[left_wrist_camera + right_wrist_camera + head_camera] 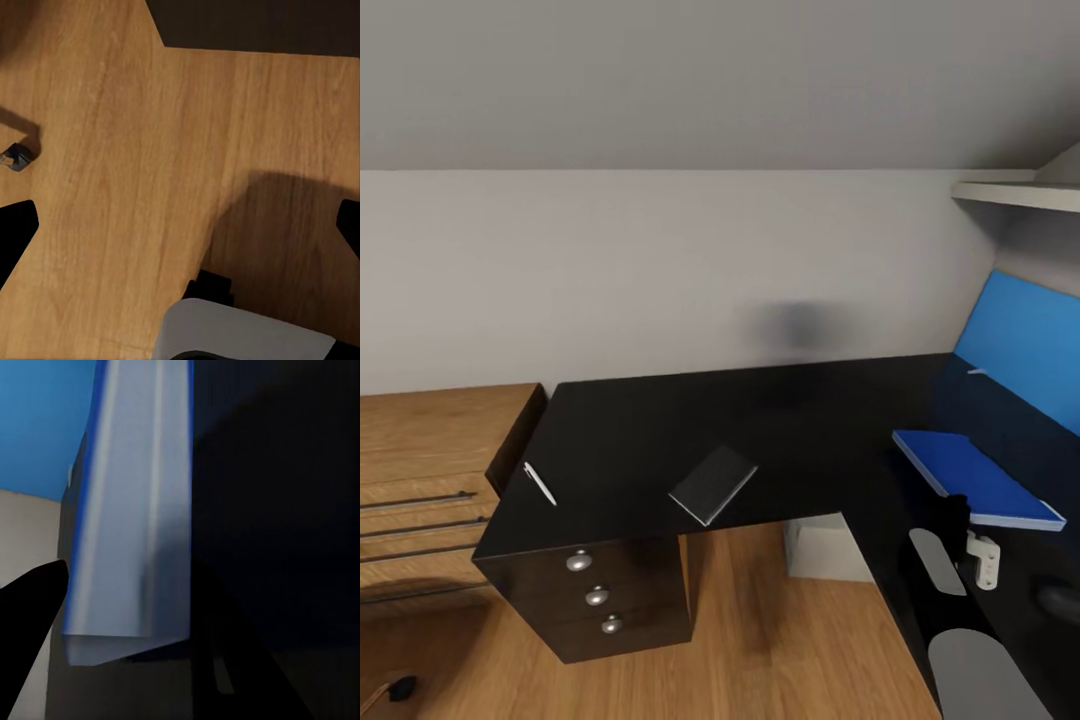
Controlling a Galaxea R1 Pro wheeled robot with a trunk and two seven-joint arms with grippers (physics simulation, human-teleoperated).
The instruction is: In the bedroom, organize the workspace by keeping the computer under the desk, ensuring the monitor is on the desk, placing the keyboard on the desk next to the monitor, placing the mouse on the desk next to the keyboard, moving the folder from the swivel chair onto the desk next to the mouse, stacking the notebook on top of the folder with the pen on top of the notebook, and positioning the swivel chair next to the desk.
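The folder (975,477) is already laid on the desk (780,430) at the right, beside the right gripper (956,510), whose grip cannot be told, while notebook (713,484) and pen (540,484) remain unstacked at the left.

We find no readable text, label, brand, number or sign anywhere; the folder (975,475) has a plain blue cover; the notebook (713,484) has a plain dark one; the desk (660,420) and the drawer fronts (600,595) bear no markings.

desk (790,420) (pen (540,484), notebook (713,484), folder (975,475))
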